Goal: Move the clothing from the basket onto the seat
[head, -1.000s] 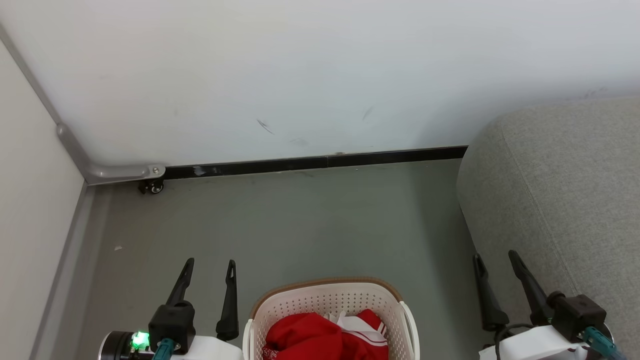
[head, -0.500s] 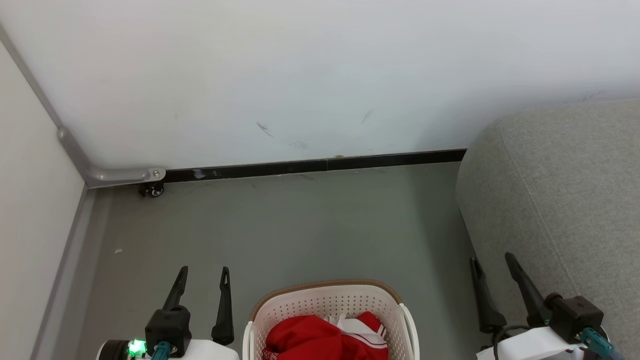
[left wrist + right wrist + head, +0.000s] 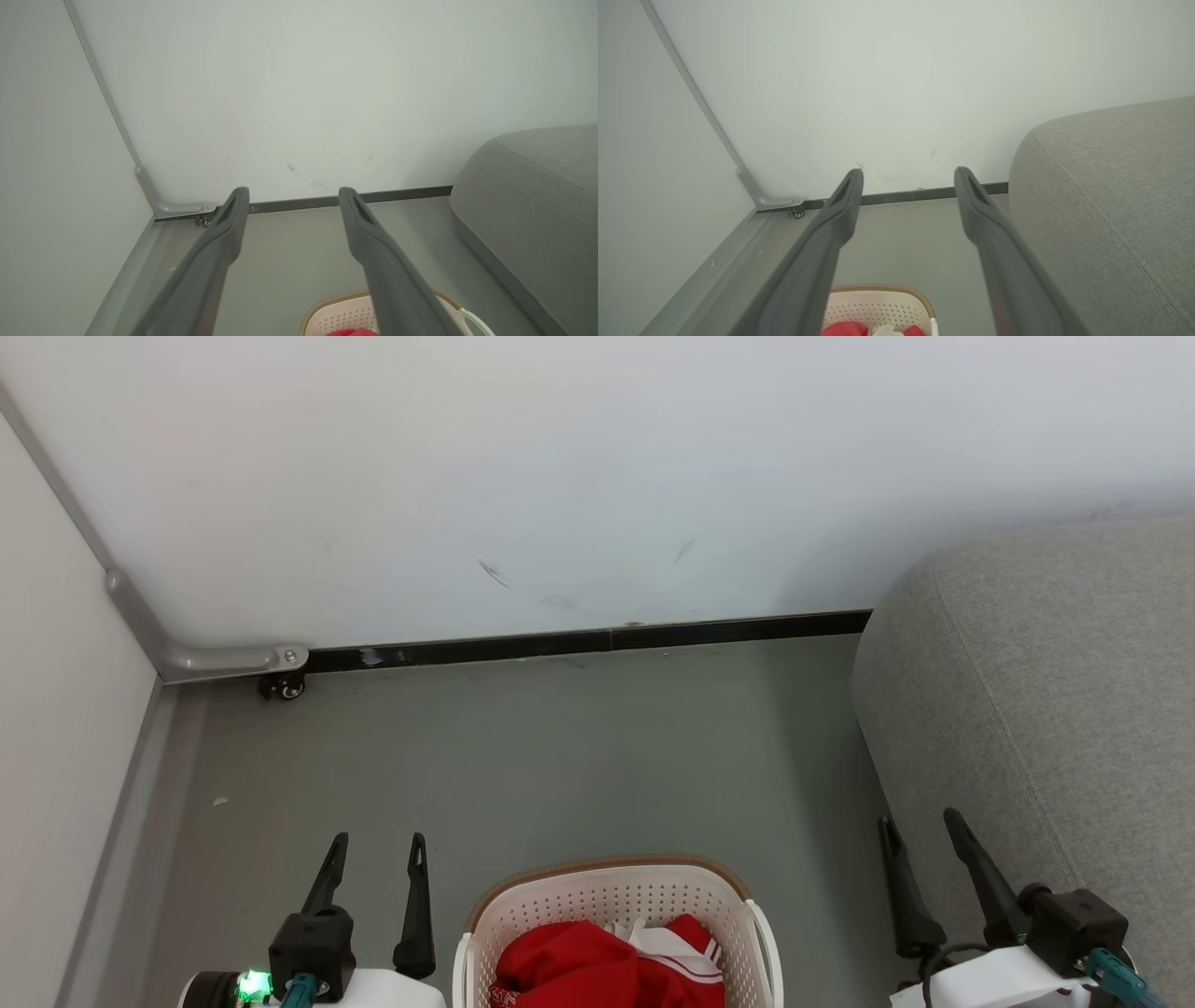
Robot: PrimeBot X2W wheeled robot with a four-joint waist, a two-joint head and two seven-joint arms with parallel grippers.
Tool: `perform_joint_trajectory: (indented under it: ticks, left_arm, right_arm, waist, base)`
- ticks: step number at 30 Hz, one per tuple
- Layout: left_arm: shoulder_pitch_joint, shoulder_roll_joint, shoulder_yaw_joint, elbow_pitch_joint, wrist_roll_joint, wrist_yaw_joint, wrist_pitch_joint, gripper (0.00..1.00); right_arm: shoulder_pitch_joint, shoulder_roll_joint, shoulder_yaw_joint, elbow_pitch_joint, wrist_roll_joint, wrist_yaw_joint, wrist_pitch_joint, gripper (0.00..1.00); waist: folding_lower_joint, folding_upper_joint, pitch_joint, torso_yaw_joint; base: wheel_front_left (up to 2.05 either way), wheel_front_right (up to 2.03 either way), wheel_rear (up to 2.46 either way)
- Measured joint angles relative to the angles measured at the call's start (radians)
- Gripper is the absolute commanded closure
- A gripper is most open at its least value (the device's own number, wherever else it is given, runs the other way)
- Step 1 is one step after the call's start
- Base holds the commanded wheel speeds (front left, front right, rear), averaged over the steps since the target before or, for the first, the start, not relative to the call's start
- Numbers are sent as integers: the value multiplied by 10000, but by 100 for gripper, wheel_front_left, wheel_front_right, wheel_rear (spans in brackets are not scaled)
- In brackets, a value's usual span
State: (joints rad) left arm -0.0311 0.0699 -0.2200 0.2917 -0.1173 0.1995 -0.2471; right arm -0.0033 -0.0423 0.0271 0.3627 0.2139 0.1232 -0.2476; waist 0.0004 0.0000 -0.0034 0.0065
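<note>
On the floor's left edge you've got a pale partition panel with a grey frame rail and a small caster at the back-left corner, against the wall. It's well apart from the work, so no obstacle.

Left pincer: fingers spread, nothing between them, hovering just left of the basket with tips aimed at the wall.

Basket sits on the floor at its near edge, between your two pincers, so either arm can reach in. Clothing is bunched inside, red with white striped trim on its right side. None is out yet. The heap is cut off by the frame, so I can't tell the piece count.

Right pincer: also spread and empty, over the strip of floor between basket and seat. It's near the seat's flank, and I can't tell if it touches.

Seat takes the floor's right edge, back to the wall, and the visible part has no clothing on it. My read is that it stands higher than the basket rim, so lift clear first, then swing right. The right arm looks like the shorter route.

Risks:
- Fabric may snag on the basket wall or handle.
- Trailing cloth may drag the light basket.
</note>
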Motion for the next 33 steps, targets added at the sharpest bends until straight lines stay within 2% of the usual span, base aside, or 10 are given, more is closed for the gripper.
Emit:
perform_joint_trajectory:
  ticks: [23,33]
  left_arm:
    - [-23,27,-29,23,242,-63,0,0]
    - [-461,96,-500,318,594,-259,0,0]
  right_arm:
    - [-14,0,29,-148,2,0,0,0]
    - [-8,2,-531,-493,2,2,0,0]
  waist:
    - [-1,0,230,-25]
    - [-2,0,565,-138]
  base:
    - [0,0,0]
    - [0,0,0]
